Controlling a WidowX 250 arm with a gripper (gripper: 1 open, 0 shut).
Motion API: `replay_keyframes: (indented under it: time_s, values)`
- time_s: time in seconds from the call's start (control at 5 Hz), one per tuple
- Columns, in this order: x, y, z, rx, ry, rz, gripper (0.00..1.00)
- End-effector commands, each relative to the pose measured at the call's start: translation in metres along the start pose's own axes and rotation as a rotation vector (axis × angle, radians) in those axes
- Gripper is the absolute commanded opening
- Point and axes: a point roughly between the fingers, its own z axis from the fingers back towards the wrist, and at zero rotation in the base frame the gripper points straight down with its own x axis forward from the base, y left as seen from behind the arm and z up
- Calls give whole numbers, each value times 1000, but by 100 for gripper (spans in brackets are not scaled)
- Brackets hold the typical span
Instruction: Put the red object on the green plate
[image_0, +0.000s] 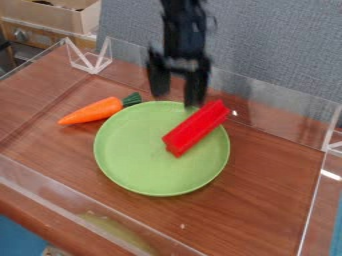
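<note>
The red object (198, 127) is a bright red long block lying slantwise on the right part of the green plate (140, 155), its far end reaching over the plate's rim. The plate is round, light green and shallow, and rests on the brown table. My gripper (178, 88) hangs above the plate's far edge, blurred, with its two dark fingers (156, 78) spread apart and nothing between them. It stands clear of the block, up and to the left of it.
An orange carrot with a green top (94, 111) lies on the table just left of the plate. Clear plastic walls (287, 105) fence the table on all sides. Cardboard boxes (54, 15) stand at the back left.
</note>
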Motion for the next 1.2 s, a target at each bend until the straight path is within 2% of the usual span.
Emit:
replay_keyframes:
  time_s: [0.0,0.2,0.4,0.6,1.0]
  values:
    - [-13,23,59,53,-176,117,100]
    - [-39,40,64,53,-206,162,100]
    - [-45,38,40,17,-169,125,0]
    - [-40,44,13,12,-140,120,100]
    - [-44,56,8,66,-122,114,100]
